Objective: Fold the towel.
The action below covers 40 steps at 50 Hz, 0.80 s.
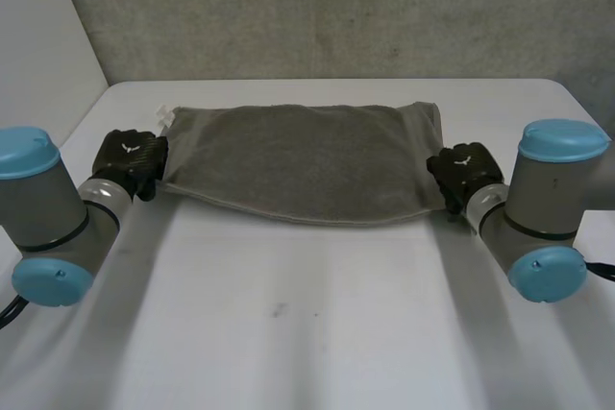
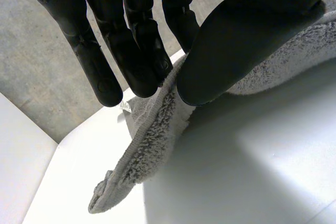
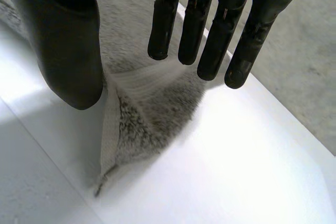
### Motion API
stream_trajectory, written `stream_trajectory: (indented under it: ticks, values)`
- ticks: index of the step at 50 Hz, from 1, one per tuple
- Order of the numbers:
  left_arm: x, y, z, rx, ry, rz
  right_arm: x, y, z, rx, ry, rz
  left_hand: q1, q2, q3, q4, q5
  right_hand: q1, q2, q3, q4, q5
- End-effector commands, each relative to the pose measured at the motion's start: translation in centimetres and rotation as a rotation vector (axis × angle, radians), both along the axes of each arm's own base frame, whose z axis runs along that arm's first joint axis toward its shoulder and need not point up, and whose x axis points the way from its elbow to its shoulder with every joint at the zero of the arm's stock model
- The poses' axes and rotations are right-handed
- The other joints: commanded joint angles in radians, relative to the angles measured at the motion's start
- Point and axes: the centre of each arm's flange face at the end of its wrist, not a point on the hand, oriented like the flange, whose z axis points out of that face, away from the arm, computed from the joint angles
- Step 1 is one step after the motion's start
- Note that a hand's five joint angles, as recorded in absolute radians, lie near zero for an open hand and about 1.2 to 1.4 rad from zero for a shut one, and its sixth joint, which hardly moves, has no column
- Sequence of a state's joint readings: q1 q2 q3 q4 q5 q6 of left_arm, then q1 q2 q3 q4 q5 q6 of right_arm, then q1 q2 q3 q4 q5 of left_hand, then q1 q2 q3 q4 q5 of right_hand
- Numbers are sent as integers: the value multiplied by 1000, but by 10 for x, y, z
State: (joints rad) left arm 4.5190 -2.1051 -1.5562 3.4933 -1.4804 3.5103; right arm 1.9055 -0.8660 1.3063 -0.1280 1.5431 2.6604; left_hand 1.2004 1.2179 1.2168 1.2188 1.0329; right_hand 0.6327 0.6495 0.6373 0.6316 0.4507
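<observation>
Towel (image 1: 298, 160) is found stretched lengthwise across the far half of the white table (image 1: 307, 333). It's grey and fluffy, and its near edge sags in a shallow curve.

One short end of the towel is pinched by the left hand (image 1: 130, 158). In the left wrist view the cloth is squeezed between the thumb (image 2: 226, 51) and straight fingers (image 2: 131, 56), and the pinched bit of edge is mostly hidden by that thumb.

The other short end is held by the right hand (image 1: 463, 175). There the cloth is drawn up into a little peak and pinched between the thumb (image 3: 68, 40) and straight fingers (image 3: 210, 35), with the towel's corner trailing down to the table just past the thumb tip.

Beyond the towel a rough grey wall (image 1: 336, 7) is seen, and a plain white panel (image 1: 38, 36) is set off past the left-hand end.

A small white tag (image 1: 163, 118) is stitched at the towel's far corner by the left hand, but whatever is printed on it can't be made out. A tiny white emblem (image 1: 128, 148) is also marked on the back of each hand, though it can't be read as letters.
</observation>
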Motion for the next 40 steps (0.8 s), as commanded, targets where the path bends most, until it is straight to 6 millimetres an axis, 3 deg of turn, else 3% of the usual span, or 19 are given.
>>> stream_trajectory:
  ticks: [1, 13, 14, 15, 17, 21, 23, 24, 26, 28, 29, 31, 32, 34, 36, 37, 38, 39, 40]
  values:
    - [0, 2, 0, 3, 3, 1, -13, -7, -7, 23, -5, -46, 196, 178, 180, 178, 189, 4, -13, 0, 5, 12]
    - [0, 2, -4, 11, 2, -1, -13, -6, -15, 53, -18, -24, 196, 178, 180, 178, 189, 104, 87, 99, 105, 112]
    - [0, 2, -4, 11, 2, -1, -13, -6, -16, 57, -24, -22, 196, 178, 180, 178, 189, 287, 270, 283, 288, 295]
    - [0, 2, -5, 13, 0, -1, -13, -6, -16, 57, -24, -22, 196, 178, 180, 178, 189, 289, 272, 284, 290, 296]
    - [0, 2, -6, 17, -3, 0, -14, -7, -17, 65, -39, -27, 196, 178, 180, 178, 189, 762, 745, 757, 763, 769]
    - [0, 4, -2, 18, -11, -3, -19, -9, -8, 52, -39, -46, 196, 178, 180, 178, 189, 764, 747, 759, 765, 771]
    - [2, 8, -2, 35, -17, 0, -29, -5, 13, 40, -26, -57, 196, 178, 180, 178, 189, 764, 747, 759, 765, 771]
    - [2, 8, -2, 36, -17, 0, -29, -5, 14, 40, -26, -57, 196, 178, 180, 178, 189, 764, 747, 759, 765, 771]
    - [6, 24, 5, 75, -32, -4, -33, 2, 23, 51, -16, -53, 196, 178, 180, 178, 189, 764, 747, 759, 765, 771]
    - [8, 32, 9, 98, -37, -3, -41, 23, 34, 106, 51, -38, 196, 178, 180, 178, 189, 764, 747, 759, 765, 771]
    - [12, 41, 11, 125, -46, -1, -41, 23, 34, 106, 52, -38, 196, 178, 180, 178, 189, 764, 747, 759, 765, 771]
    - [17, 52, 13, 152, -61, -1, -47, 52, 33, 192, 147, 21, 196, 178, 180, 178, 189, 764, 747, 759, 765, 771]
    - [17, 52, 13, 153, -61, -1, -47, 52, 33, 193, 148, 22, 196, 178, 180, 178, 189, 764, 747, 759, 765, 771]
    - [25, 79, 19, 207, -125, -31, -50, 68, 37, 224, 197, 60, 196, 178, 180, 178, 189, 764, 747, 759, 765, 771]
    - [26, 94, 23, 228, -173, -67, -59, 96, 44, 290, 286, 117, 196, 178, 180, 178, 189, 764, 747, 759, 765, 771]
    - [27, 109, 28, 242, -225, -107, -59, 96, 44, 290, 286, 117, 196, 178, 180, 178, 189, 764, 747, 759, 765, 771]
    - [27, 110, 28, 242, -226, -108, -67, 108, 47, 329, 326, 127, 196, 178, 180, 178, 189, 764, 747, 759, 765, 771]
    - [28, 124, 32, 248, -271, -142, -74, 117, 52, 358, 348, 134, 196, 178, 180, 178, 189, 764, 747, 759, 765, 771]
    - [28, 124, 32, 248, -271, -143, -74, 118, 52, 359, 348, 134, 196, 178, 180, 178, 189, 764, 747, 759, 765, 771]
